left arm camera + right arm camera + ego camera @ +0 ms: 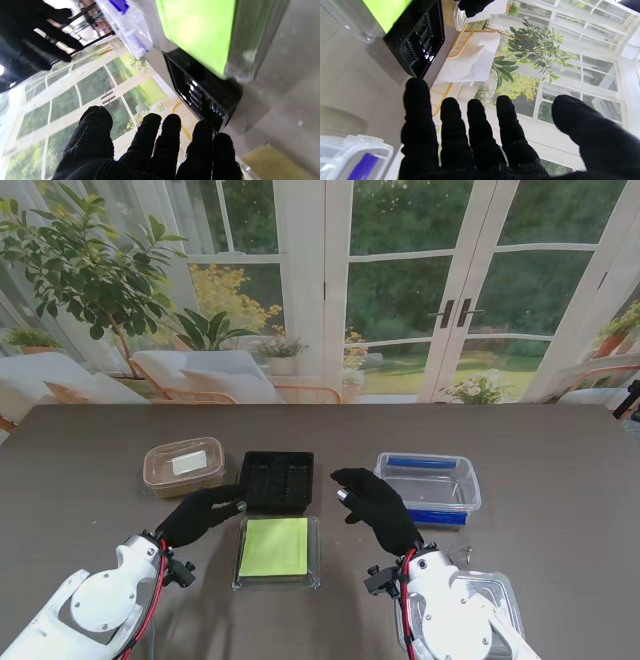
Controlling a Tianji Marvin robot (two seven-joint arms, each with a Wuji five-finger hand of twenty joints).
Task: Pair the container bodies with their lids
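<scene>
Both hands empty, fingers spread, flanking black tray (277, 480).

Left hand (197, 516) at tray's eight o'clock, green-lidded box (276, 550) at six, right hand (375, 505) at four; light, thin, slippery plastic, probably best pinched at opposite rims.

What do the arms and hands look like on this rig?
Both arms have glossy white shells with red and black cables along the wrist joints. The left hand and right hand are five-fingered, covered in black knit gloves; a small silvery patch shows near the right hand's thumb.
</scene>
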